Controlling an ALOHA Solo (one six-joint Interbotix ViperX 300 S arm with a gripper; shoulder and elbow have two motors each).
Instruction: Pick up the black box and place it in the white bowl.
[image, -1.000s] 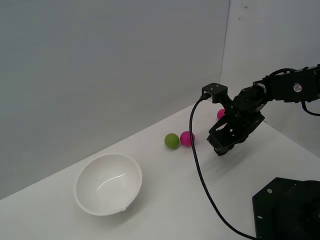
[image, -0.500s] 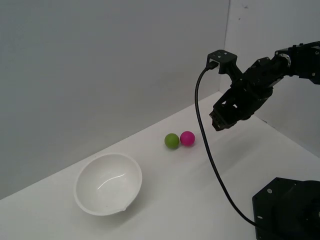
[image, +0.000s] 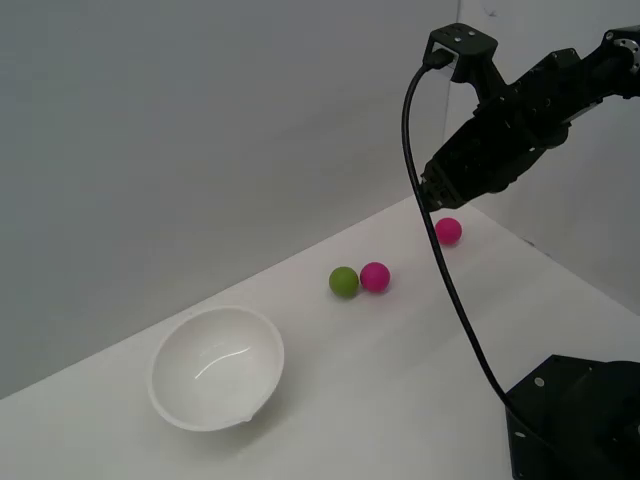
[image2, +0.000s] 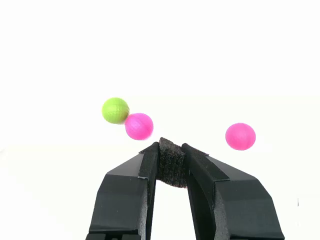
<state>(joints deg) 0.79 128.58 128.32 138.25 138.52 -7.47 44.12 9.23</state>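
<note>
1. State: my end effector (image2: 171, 156) is clenched on the black box (image2: 171, 169), which sits squarely between the two fingers in the wrist view. In the exterior view the end effector (image: 440, 198) hangs high above the tabletop (image: 400, 370), and the box itself cannot be made out there.
2. Target: the white bowl (image: 217, 367) rests on the tabletop toward the exterior view's left, well apart from my end effector, with nothing visible inside it.
3. Obstacles: a green ball (image: 344, 281) touches a pink ball (image: 375, 276) between me and the bowl; a second pink ball (image: 448, 231) lies near the far wall, roughly below the end effector.
4. Step in hand, as I judge it: carry the box across to the bowl.
5. Hold the present height during travel so the fingers pass above the balls.
6. Maintain clamping force; the box is small and could slip.
7. Centre over the bowl's opening, descend inside the rim, then release low to prevent bounce-out.
</note>
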